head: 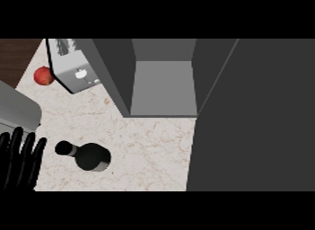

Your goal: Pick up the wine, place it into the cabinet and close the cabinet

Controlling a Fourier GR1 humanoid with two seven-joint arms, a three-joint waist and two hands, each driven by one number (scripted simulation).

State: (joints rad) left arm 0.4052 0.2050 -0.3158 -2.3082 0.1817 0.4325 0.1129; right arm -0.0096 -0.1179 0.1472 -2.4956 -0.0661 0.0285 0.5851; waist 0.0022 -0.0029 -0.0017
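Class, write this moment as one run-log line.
wine bottle: on counter, ungrasped | cabinet: open | left hand: open, resting | right hand: unseen

Dark wine bottle (pixel 88 156) on pale counter (pixel 146 143), apart from grey cabinet (pixel 161 87), door open

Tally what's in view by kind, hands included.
Wine bottle: 1
Red fruit: 1
Pale printed box: 1
Open cabinet: 1
Grey object, left edge, unidentified: 1
Left hand, open, resting: 1
Total: 6
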